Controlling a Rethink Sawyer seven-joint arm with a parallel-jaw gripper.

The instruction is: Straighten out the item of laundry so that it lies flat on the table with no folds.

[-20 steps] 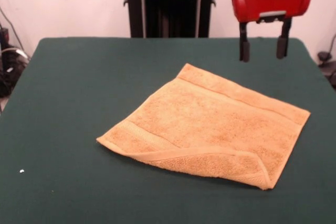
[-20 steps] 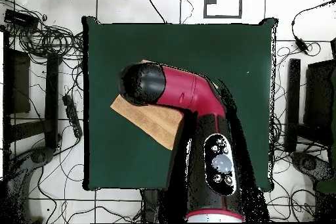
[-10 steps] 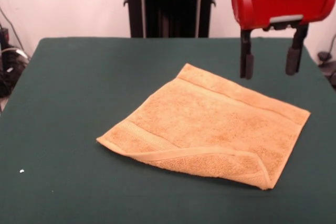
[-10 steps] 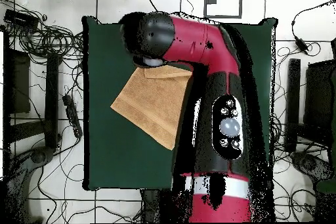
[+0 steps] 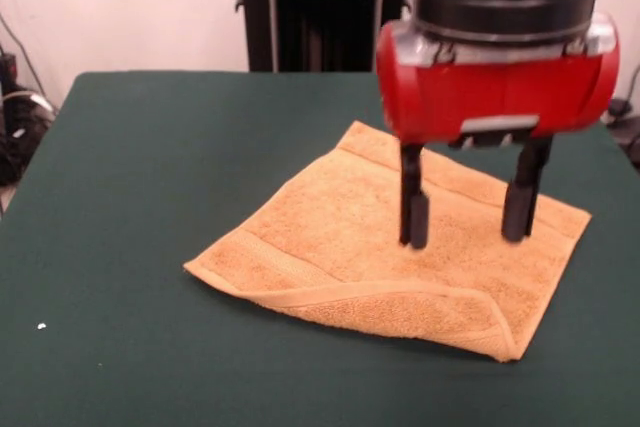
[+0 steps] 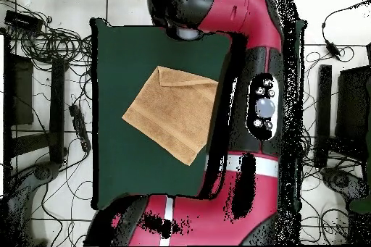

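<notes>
The towel (image 5: 400, 242) lies on the green table (image 5: 140, 167), right of the middle in the front view and turned at an angle so one corner points to the far side. Most of it is flat, but its near edge is folded back over itself in a long narrow flap (image 5: 400, 299) that runs to the near right corner. The gripper (image 5: 465, 215) hangs high up, beyond the near edge of the towel, jaws spread wide and holding nothing; the tips do not touch the cloth. Judging by this, the step in hand is the approach to a grasp. The next move calls for bringing the jaws down and back, to the folded flap, pinching only its upper layer, and drawing it toward the near side until it opens out.
</notes>
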